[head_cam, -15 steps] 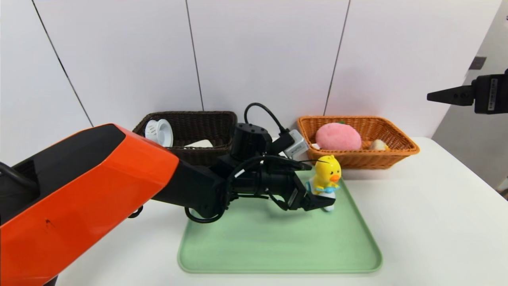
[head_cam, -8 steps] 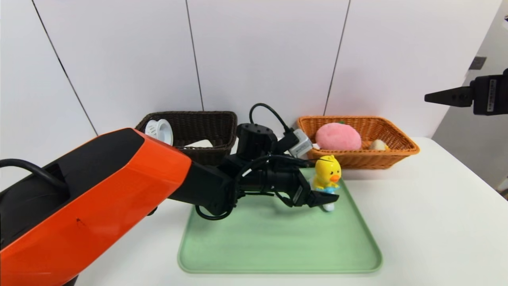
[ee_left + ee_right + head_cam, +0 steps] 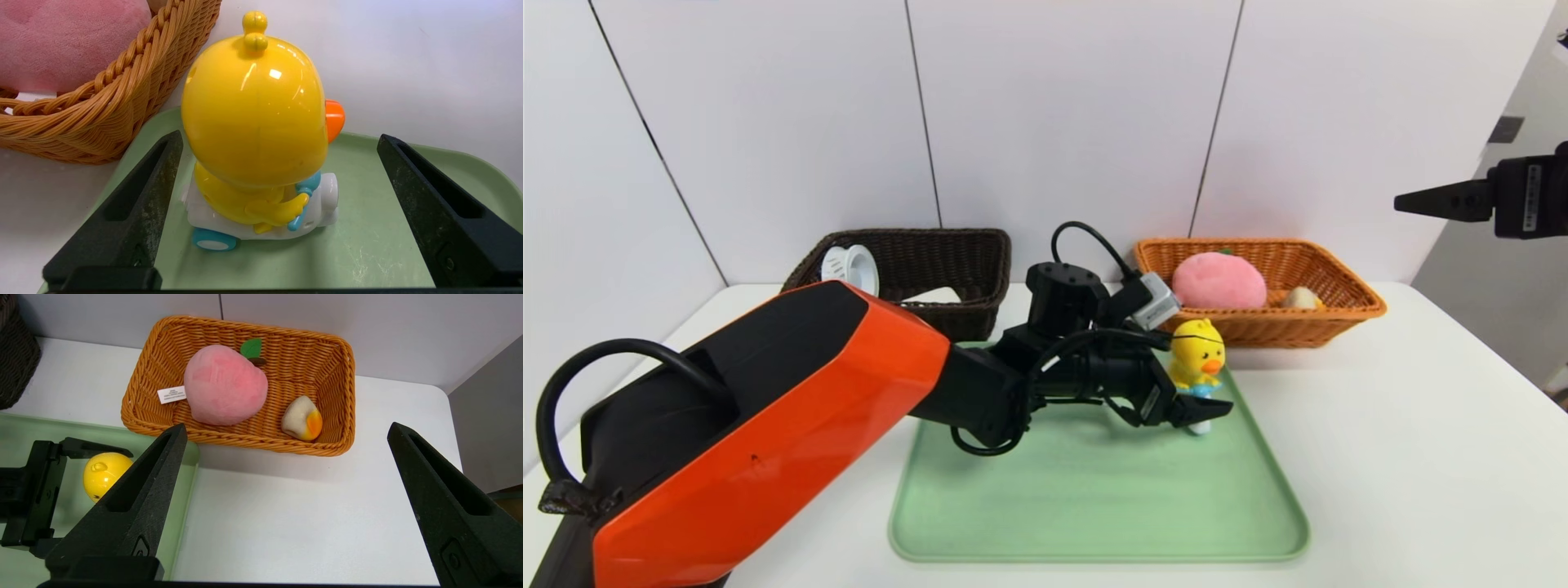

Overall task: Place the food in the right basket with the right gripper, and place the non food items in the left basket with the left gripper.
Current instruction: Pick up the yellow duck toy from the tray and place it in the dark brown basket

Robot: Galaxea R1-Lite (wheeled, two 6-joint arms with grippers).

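Observation:
A yellow duck toy point(image 3: 1196, 355) on a white car with blue wheels stands upright in the far right corner of the green tray point(image 3: 1094, 506). My left gripper point(image 3: 1192, 384) is open and low over the tray, one finger on each side of the duck point(image 3: 253, 110). One finger is close to the car's rear, the other well apart from its front. The orange right basket point(image 3: 1347, 286) holds a pink plush peach point(image 3: 1217, 280) and a small cream-and-orange food piece point(image 3: 1300, 298). My right gripper point(image 3: 1405, 201) hangs open, high at the right.
The dark brown left basket point(image 3: 964, 322) at the back holds a white ribbed cup point(image 3: 851, 269) and a pale flat item point(image 3: 931, 296). The orange basket's wall point(image 3: 102, 102) is just beyond the tray corner, close to the duck. A white wall backs the table.
My left arm has reached farther right, so its open fingers now sit further along the duck's sides. The right gripper has drifted slightly left.

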